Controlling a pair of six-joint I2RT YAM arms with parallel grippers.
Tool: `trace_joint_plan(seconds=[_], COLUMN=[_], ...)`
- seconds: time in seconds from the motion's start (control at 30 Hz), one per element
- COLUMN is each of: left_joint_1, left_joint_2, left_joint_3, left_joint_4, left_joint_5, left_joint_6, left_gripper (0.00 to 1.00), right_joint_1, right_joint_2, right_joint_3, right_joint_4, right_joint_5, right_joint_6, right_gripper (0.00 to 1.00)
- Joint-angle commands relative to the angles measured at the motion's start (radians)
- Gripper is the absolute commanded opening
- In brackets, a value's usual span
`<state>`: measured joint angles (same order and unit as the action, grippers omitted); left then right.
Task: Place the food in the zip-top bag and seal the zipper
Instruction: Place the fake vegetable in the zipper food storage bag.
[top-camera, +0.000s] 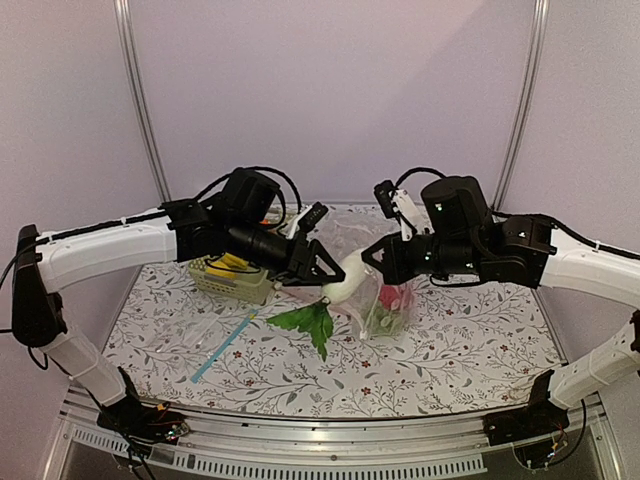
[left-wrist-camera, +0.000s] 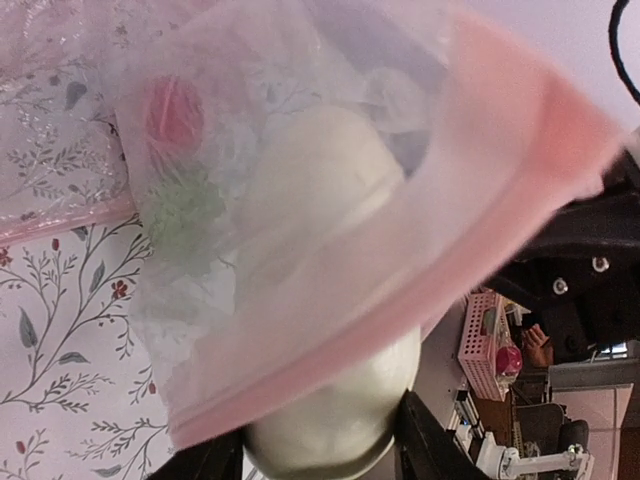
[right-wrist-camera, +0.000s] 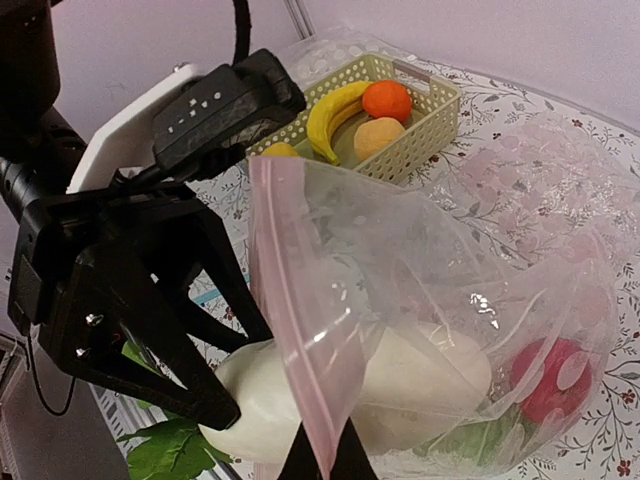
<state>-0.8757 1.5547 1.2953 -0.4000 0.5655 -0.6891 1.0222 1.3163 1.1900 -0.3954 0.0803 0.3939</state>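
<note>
overhead looks down; both wrists closely share zip-top bag (left-wrist-camera: 200, 300).

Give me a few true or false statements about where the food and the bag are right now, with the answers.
1. The left gripper holds the white radish. True.
2. The white radish is wholly inside the zip-top bag. False: only its far end is past the mouth; its leafy end is outside.
3. The banana is in the bag. False: it lies in the basket with the orange and the peach.
4. A red fruit already lies in the bag. True.
5. The right gripper pinches the zipper. True.
</note>
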Motion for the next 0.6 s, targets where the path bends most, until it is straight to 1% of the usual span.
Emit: trace_joint_plan(seconds=[0.0, 0.3, 0.33, 0.57], left_joint_1=[0.025, 0.041, 0.043, 0.059], left_joint_2=[0.049, 0.111, 0.119, 0.169], left_joint_3=[0.027, 0.079, 0.083, 0.096], left_joint_4=[-0.017, -0.019, -0.016, -0.004], left_joint_5=[0.016, 0.01, 0.008, -0.035], left_joint_6=[0.011, 0.027, 0.029, 0.04], left_gripper=[0.42, 0.43, 0.43, 0.43], right_joint_1=[0.039, 0.072, 0.074, 0.078], right_joint_2=[0.028, 0.088, 0.091, 0.084], right_joint_3=[0.02, 0.014, 0.014, 0.004], right_joint_4=[-0.006, 0.028, 0.035, 0.068], right_joint_5=[-0.019, -0.077, -0.106, -0.114], right_joint_6=[-0.041, -0.025, -0.021, 0.016], right_gripper=[0.0, 0.0, 0.0, 0.0])
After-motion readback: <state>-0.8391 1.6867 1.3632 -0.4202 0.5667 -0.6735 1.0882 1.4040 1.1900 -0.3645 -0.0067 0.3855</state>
